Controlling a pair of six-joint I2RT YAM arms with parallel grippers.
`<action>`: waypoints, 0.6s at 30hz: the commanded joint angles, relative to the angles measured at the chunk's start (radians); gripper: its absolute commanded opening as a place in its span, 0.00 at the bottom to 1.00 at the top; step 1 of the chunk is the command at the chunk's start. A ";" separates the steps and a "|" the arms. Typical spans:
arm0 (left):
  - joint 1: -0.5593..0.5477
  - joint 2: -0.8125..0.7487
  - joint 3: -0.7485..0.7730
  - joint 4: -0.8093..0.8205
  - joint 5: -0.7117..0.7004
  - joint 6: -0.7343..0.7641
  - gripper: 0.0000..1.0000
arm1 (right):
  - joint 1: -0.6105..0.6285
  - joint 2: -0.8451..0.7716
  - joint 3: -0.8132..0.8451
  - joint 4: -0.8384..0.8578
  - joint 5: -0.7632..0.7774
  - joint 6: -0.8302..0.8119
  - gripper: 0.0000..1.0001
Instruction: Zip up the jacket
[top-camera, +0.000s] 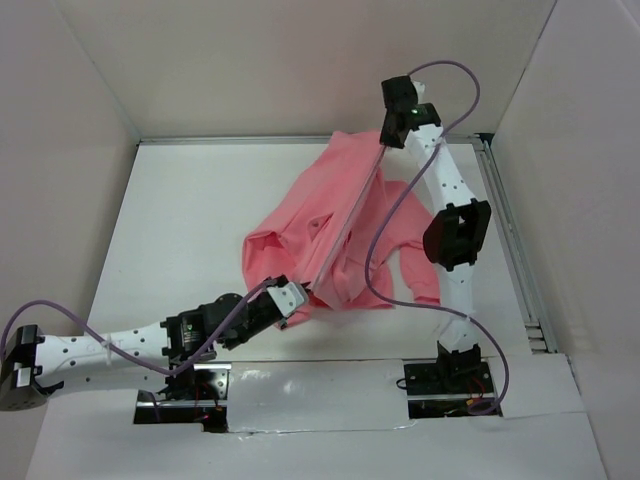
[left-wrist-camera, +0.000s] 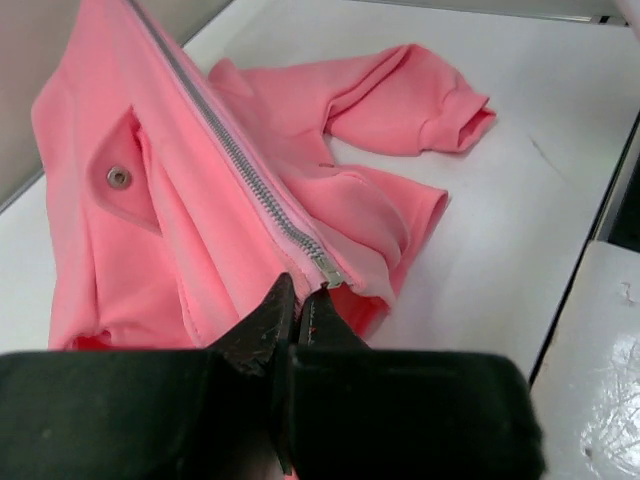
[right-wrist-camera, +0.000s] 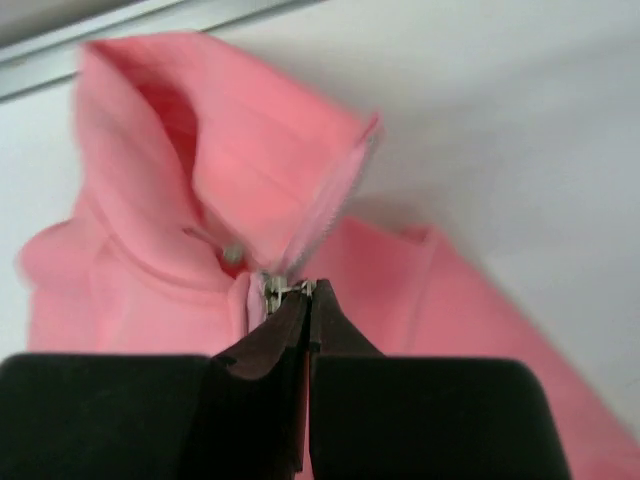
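Holds the jacket (top-camera: 345, 225), partly on the counter (top-camera: 180, 220), taut along its zipper (left-wrist-camera: 240, 160) — with the left pincer (left-wrist-camera: 300, 296) clamped on the bottom end, the right pincer (right-wrist-camera: 308, 296) clamped on the slider (right-wrist-camera: 283, 290) by the hood (right-wrist-camera: 230, 130) — and probably needs only a short last pull.

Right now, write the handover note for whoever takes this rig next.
The left hand is shut on the jacket at the foot of its zipper.
The right hand is shut on the slider, up by the collar.
The jacket lies crumpled on the table, its front pulled taut between the two hands.
Done: the zipper is closed along the stretch the left wrist view shows.
Left: the right wrist view is blurred, but a short stretch seems open above the slider. Check it, finish the pull, then release both hands.
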 joint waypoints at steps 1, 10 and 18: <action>-0.048 -0.045 0.011 -0.093 0.146 -0.153 0.00 | -0.169 0.048 0.070 0.414 0.268 -0.045 0.00; -0.048 -0.105 -0.022 -0.210 0.030 -0.275 0.00 | -0.225 0.093 0.126 0.714 0.314 -0.216 0.00; -0.048 0.006 0.046 -0.351 -0.090 -0.425 0.70 | -0.255 -0.005 -0.015 0.728 0.020 -0.113 0.65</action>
